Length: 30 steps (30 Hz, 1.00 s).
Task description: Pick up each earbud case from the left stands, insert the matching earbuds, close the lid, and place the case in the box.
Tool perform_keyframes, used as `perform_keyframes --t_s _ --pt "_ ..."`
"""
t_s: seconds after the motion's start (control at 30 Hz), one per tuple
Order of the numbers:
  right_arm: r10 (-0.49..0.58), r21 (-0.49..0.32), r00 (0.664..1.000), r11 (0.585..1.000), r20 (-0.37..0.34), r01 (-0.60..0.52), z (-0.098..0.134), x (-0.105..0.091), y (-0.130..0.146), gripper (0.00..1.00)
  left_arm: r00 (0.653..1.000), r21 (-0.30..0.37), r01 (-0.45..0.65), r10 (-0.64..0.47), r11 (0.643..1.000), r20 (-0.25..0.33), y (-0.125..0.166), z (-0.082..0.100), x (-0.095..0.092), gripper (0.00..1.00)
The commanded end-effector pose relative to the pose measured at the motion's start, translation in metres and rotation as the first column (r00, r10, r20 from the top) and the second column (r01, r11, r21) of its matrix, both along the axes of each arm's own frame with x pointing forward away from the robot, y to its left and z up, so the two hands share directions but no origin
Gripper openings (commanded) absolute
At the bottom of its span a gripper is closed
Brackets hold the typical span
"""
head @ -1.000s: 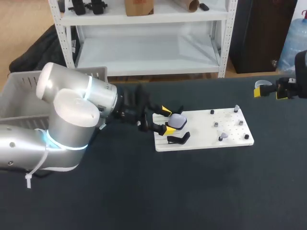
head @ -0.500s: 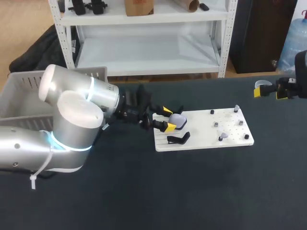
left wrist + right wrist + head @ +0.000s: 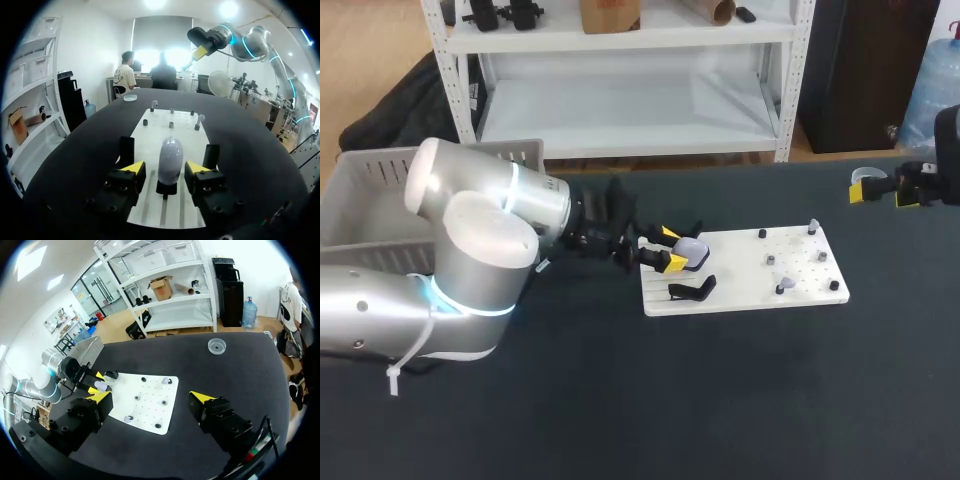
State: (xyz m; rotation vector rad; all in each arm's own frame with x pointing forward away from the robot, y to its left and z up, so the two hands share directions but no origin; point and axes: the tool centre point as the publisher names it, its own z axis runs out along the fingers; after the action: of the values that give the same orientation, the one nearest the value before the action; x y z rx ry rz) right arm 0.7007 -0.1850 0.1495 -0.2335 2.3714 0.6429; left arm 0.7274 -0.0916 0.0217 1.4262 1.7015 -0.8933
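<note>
The left claw point(image 3: 165, 169) sat with its two yellow-tipped fingers apart, one on either side of the pale earbud case point(image 3: 170, 159). From its own camera I could see a thin gap on each side, so it straddled the case without pinching it. The case stood upright on a small black stand point(image 3: 166, 188) at the near-left end of the white board point(image 3: 740, 272), seemingly propped that way so fingers could come in level around its narrow sides. My guess was that the next move needed only a squeeze and then a lift off the stand. An off-centre squeeze might have tipped the smooth, rounded shell.

Just beside it lay a second black stand point(image 3: 692, 290); I could see that it carried nothing. Further along the board, small pegs held little pale pieces point(image 3: 781, 287), probably the earbuds, spaced apart so each could be picked singly.

The grey box point(image 3: 380, 185) waited behind the left arm at the table's left edge, where a finished case could be dropped.

The right claw point(image 3: 882, 190) hung well off at the far right over the dark table point(image 3: 720, 400), fingers wide apart and holding nothing, apparently parked clear until the case was up.
</note>
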Motion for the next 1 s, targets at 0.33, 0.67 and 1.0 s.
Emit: perform_keyframes --t_s 0.33,0.67,1.0 --pt "0.001 0.0 1.0 1.0 0.0 -0.001 -0.0001 0.0002 -0.0005 1.0 1.0 -0.012 0.014 -0.014 1.0 -0.007 -0.006 -0.0069 0.0035 0.49" --pt "0.001 0.0 1.0 1.0 0.0 -0.001 -0.0001 0.0002 -0.0005 1.0 0.999 -0.024 0.036 -0.037 0.999 -0.015 -0.0117 -0.0082 0.0039 0.45" --pt "0.001 0.0 1.0 1.0 0.0 -0.001 -0.0001 0.0002 -0.0005 1.0 0.999 -0.044 0.037 -0.038 0.998 -0.022 -0.0114 -0.0102 0.0034 0.29"
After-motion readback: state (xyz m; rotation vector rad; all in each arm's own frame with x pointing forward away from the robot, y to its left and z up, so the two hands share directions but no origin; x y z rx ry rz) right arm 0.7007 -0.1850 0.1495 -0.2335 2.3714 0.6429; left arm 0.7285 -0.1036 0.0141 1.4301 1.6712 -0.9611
